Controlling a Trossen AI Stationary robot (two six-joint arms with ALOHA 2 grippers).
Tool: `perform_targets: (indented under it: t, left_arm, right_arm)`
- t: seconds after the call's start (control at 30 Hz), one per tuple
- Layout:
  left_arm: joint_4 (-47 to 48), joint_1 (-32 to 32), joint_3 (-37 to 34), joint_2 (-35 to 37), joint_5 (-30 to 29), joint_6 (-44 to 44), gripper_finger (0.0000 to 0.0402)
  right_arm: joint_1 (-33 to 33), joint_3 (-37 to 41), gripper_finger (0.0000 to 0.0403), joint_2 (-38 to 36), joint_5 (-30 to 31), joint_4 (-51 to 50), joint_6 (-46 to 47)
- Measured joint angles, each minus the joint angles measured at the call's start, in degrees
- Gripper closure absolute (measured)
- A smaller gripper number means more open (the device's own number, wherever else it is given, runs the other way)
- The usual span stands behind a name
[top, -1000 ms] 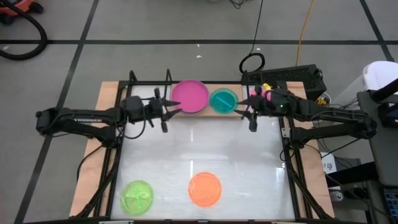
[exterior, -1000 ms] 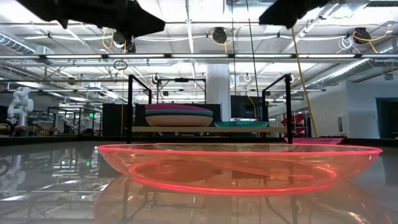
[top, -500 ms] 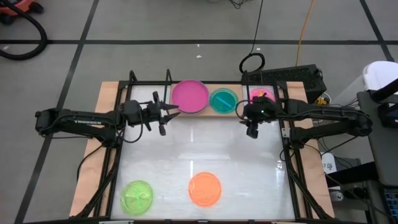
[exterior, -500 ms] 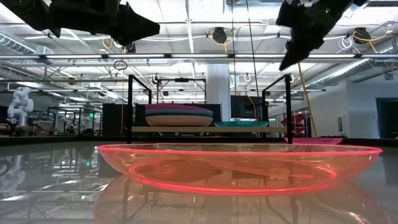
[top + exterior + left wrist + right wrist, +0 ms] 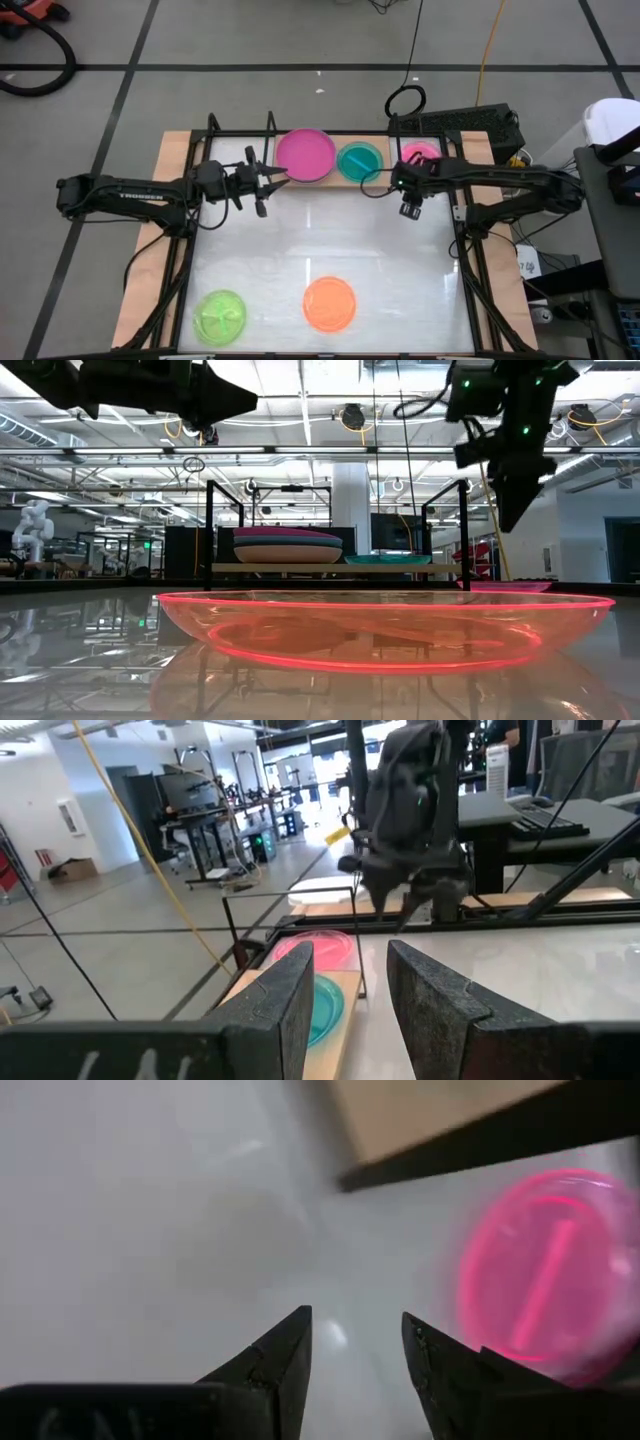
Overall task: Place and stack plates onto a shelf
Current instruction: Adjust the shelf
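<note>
Near edge of tabletop [image 5: 400, 290]: orange plate [image 5: 329, 304] and lime green plate [image 5: 220, 316], both lying free. In the low view the orange plate fills the foreground and hides most of the tabletop behind it.

Left claw [image 5: 270, 183] is parted and empty, hovering above the tabletop just short of the shelf [image 5: 385, 180], tips toward the magenta plate [image 5: 306, 154]. Its wrist view shows a clear gap between its fingers [image 5: 275, 1010].

Right claw [image 5: 410, 210] is also parted and empty, pointing down over the tabletop near the shelf's right end. A small pink plate [image 5: 540, 1270] lies ahead of it, not touching.

On the shelf: the magenta plate tops a stack on a pale plate [image 5: 288, 554]; stack depth hard to tell. A cyan plate [image 5: 359, 161] sits beside it.
</note>
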State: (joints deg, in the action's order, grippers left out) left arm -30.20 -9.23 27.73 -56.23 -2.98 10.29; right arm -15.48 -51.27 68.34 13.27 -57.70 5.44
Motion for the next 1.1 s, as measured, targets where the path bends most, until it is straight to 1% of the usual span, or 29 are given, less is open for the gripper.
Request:
perform_targets:
  t: [0.17,0.3,0.37,0.5,0.6,0.7,0.87,1.1]
  left_arm:
    - [0.0,0.0,0.0,0.0,0.0,-0.5,0.0266]
    - [0.2,0.1,0.0,0.0,0.0,-0.6,0.0266]
    - [0.5,0.4,0.0,0.0,0.0,-0.5,0.0266]
    - [0.7,0.6,0.0,0.0,0.0,-0.5,0.0266]
    - [1.4,0.7,0.0,0.0,0.0,-0.5,0.0266]
    - [1.9,0.6,0.0,0.0,0.0,-0.5,0.0266]
    - [1.8,0.7,0.0,0.0,0.0,-0.5,0.0266]
    - [1.7,0.7,0.0,0.0,0.0,-0.6,0.0266]
  right_arm:
    - [-1.7,0.2,0.0262,5.4,7.4,0.0,-0.9]
    - [-2.7,2.1,0.0261,7.6,10.6,0.5,-0.7]
    - [-2.9,4.0,0.0257,7.5,10.9,1.7,-0.7]
    - [-2.9,9.3,0.0249,4.6,10.8,8.2,0.7]
    - [-2.3,9.7,0.0248,2.4,9.3,13.1,0.0]
    - [-1.3,10.1,0.0248,-0.2,9.4,16.8,-2.0]
    - [-0.8,11.6,0.0248,-4.6,13.7,21.6,-5.5]
    - [-0.8,16.2,0.0248,-6.0,13.5,34.2,-10.9]
